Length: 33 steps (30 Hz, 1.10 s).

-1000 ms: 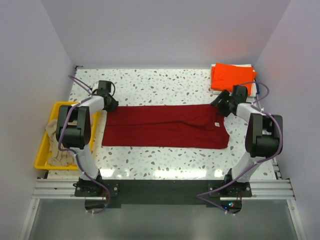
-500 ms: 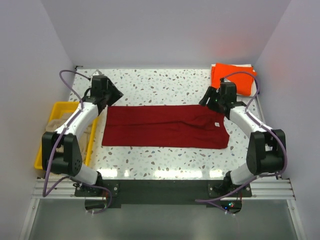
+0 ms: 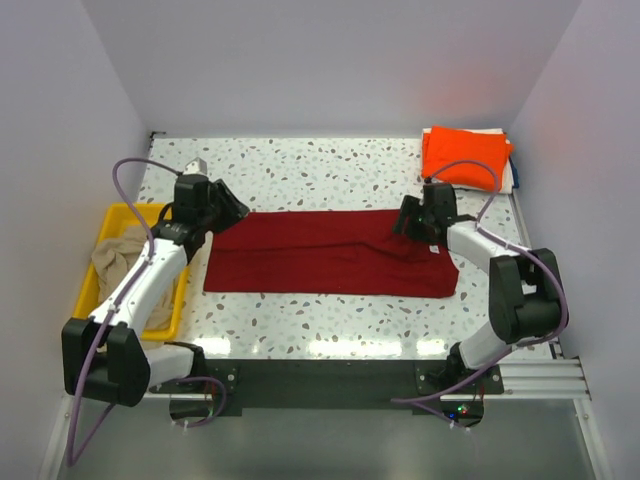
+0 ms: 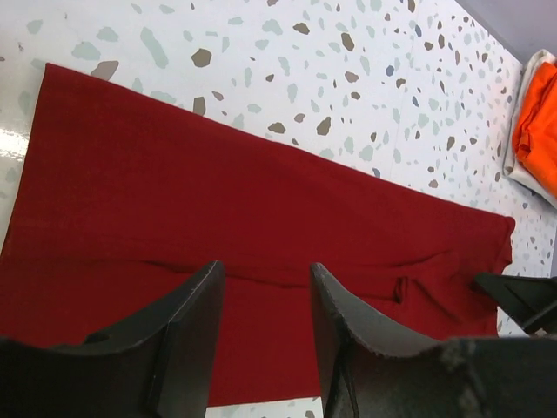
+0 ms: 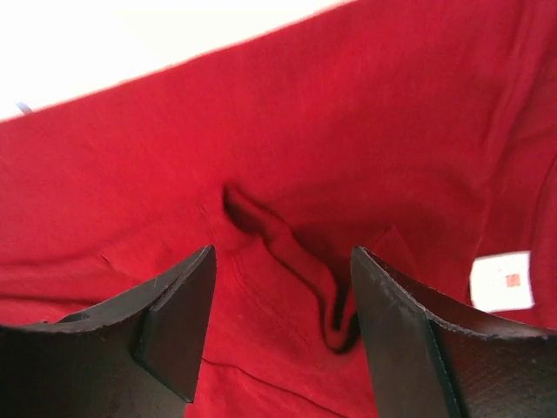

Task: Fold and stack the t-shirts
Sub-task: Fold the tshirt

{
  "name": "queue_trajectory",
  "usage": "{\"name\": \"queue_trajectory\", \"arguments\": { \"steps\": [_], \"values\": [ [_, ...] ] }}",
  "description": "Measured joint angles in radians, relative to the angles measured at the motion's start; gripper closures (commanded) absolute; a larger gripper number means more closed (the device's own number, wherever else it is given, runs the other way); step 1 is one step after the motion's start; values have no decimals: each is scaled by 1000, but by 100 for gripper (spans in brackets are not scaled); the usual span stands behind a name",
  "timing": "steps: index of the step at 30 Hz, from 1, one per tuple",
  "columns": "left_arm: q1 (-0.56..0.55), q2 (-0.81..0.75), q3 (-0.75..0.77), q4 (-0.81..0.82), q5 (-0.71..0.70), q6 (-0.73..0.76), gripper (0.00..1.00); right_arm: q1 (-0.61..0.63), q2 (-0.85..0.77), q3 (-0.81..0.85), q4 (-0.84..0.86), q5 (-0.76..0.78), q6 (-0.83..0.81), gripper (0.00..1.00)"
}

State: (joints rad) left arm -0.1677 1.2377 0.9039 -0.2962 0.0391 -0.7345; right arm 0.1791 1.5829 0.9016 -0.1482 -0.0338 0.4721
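Note:
The dark red t-shirt [image 3: 330, 252] lies folded into a long band across the table, with its white neck label [image 3: 436, 248] at the right end. My left gripper [image 3: 232, 209] is open and empty, above the shirt's far left corner; its wrist view shows the red cloth [image 4: 244, 218] below. My right gripper [image 3: 403, 219] is open and empty, low over the shirt's far right part, over a fold in the cloth [image 5: 296, 252] next to the label [image 5: 500, 280]. The orange t-shirt [image 3: 465, 154] lies folded at the back right. The beige t-shirt [image 3: 122, 262] lies crumpled in the tray.
The yellow plastic tray [image 3: 88, 300] stands at the table's left edge. The orange shirt rests on a white folded cloth [image 3: 508, 176] near the right wall; it also shows in the left wrist view [image 4: 540, 122]. Walls close in the table at the back and both sides.
Both arms have moved over the red shirt's far edge: the left gripper rose, the right gripper moved left and nearer. The shirt has not moved.

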Motion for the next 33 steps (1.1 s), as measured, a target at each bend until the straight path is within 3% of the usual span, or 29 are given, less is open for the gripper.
{"name": "queue_trajectory", "arguments": {
  "steps": [5,16,22,33],
  "values": [
    [-3,-35,-15,-10,14,26,51,27,-23,-75,-3,18,-4,33],
    [-3,-49,-35,-25,31,61,51,99,-311,-243,-23,41,10,32],
    [-3,-49,-44,-24,38,72,51,129,-368,-322,-34,40,30,32],
    [-3,-58,-57,-27,48,75,51,158,-446,-315,-111,53,44,28]
  ]
}}
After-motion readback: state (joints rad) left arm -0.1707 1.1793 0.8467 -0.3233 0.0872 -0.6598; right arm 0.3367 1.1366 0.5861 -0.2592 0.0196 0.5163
